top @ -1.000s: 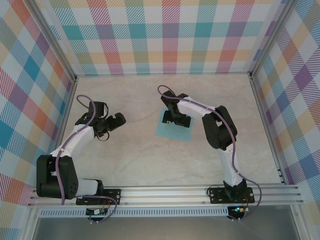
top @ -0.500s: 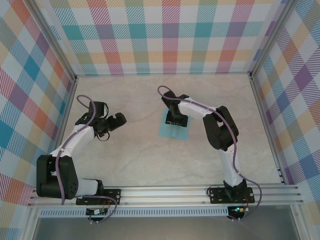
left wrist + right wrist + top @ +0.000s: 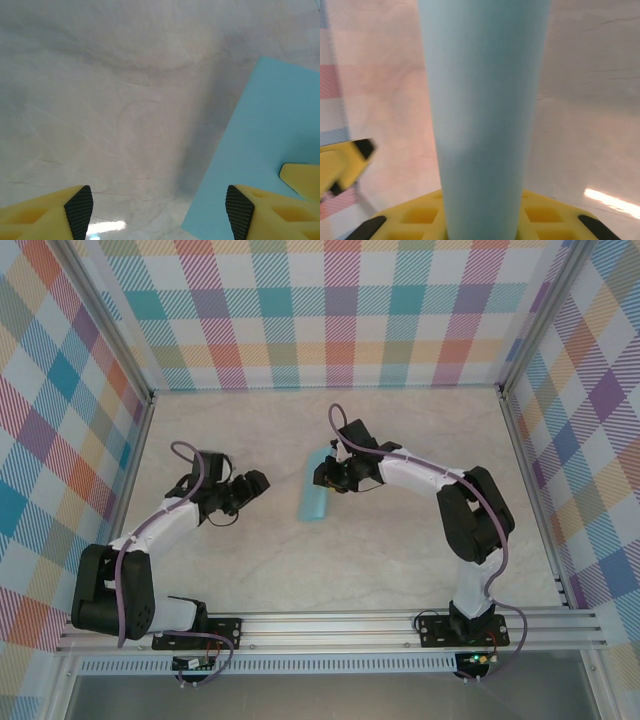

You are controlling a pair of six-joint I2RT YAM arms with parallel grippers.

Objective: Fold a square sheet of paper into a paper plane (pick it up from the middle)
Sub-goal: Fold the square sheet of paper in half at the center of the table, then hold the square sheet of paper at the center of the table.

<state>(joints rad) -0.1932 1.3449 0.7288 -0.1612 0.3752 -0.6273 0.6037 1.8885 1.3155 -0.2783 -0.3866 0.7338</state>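
From above: my right jaws pinch the sheet (image 3: 313, 498) near the middle of its right edge, mid-tabletop (image 3: 400, 560), where it shows as a narrow blue strip. My left jaws hover near its left side, apart from it. Bare tabletop lies all round, the plaid walls (image 3: 340, 330) well apart.

Left wrist: my left jaws stand wide, nothing between the black pads (image 3: 80, 210). The sheet's flat face and straight edge lie at right, a shadow beside them.

Right wrist: the sheet, curled lengthwise, rises from my right jaws, which are clamped on it. Whether its far edge touches the tabletop I cannot tell.
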